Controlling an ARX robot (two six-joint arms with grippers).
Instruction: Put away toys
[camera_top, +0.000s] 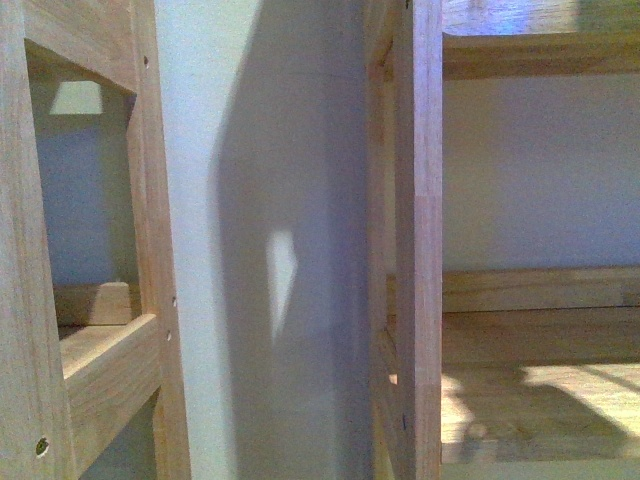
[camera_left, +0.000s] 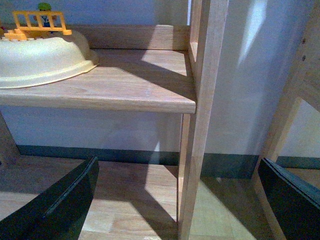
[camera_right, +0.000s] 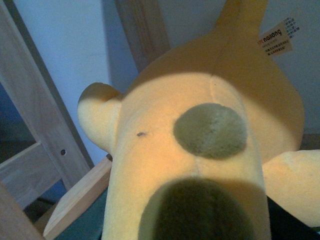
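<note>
Filling nearly the whole right wrist view is the plush animal, orange-yellow with two olive-green bumps down its back and a paper tag hanging off the far end. It sits right against the camera, so I'd say the right gripper is carrying it, and the dark fingers themselves are partly visible at the bottom, on either side of the plush, clamped on it. Behind the plush there's a wooden shelf frame and a pale wall.

Left side is clearer: the left gripper is released, its two dark fingers spread wide with nothing between them, a shelf post standing beyond the gap. Left of that post there's a wooden shelf board holding a cream bowl-shaped thing with an orange toy fence on top. The front view only shows two shelf units with a strip of wall between; right of that upright the lower board looks bare.

My guess is the step is getting the plush onto a shelf. To do it well: aim into a compartment, not at an upright, push it deep enough that the soft body doesn't slump off the edge, and only let go once the board carries it.
</note>
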